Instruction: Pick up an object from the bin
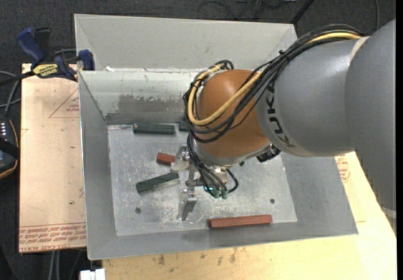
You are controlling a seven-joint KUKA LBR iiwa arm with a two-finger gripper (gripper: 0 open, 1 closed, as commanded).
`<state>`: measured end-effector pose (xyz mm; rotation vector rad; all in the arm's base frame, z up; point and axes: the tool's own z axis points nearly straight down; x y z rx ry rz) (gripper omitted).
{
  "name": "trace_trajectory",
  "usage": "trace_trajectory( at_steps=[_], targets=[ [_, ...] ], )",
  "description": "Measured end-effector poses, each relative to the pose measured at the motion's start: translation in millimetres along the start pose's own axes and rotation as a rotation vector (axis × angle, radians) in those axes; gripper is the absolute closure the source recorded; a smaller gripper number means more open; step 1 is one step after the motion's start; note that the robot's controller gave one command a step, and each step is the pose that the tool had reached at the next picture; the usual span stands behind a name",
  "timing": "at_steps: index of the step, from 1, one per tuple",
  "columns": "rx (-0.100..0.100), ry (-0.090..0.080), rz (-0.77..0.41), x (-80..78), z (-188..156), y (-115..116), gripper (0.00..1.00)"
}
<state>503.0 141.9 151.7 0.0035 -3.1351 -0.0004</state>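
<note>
Grey metal bin (94, 165), seen from above. The arm (327, 102) is entered from the right, its orange cover (230, 128) wrapped by black and yellow cables (200, 123) and hung over the middle of the bin floor.

The gripper (185, 185) is lowered close to the floor, just left of centre. The fingers (187, 204) are seen spread apart, one towards the back, one towards the front edge. Nothing is clamped between them.

A dark green bar (157, 182) is lain tilted on the floor left of the gripper. Its right end is reached into the gap between the two fingers. Contact cannot be told.

A small red-brown block (165, 158) is noted just behind that bar, near the rear finger. A second dark green bar (153, 128) is lain along the back wall, well apart from the gripper. A long red-brown bar (240, 221) is lain flat along the front edge, near the front finger but apart from it.
</note>
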Motion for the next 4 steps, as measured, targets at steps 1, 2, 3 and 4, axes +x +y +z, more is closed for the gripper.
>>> trace_trajectory(
  at_steps=[1, 2, 3, 4],
  targets=[
    [-0.001, -0.006, 0.002, -1.9, -3, 0, 0.0],
    [-0.007, -0.025, -0.053, -49.8, 71, 30, 1.0],
    [-0.007, -0.025, -0.053, -49.9, 71, 30, 1.0],
    [-0.001, -0.01, -0.08, -59.6, -71, 23, 1.0]
  ],
)
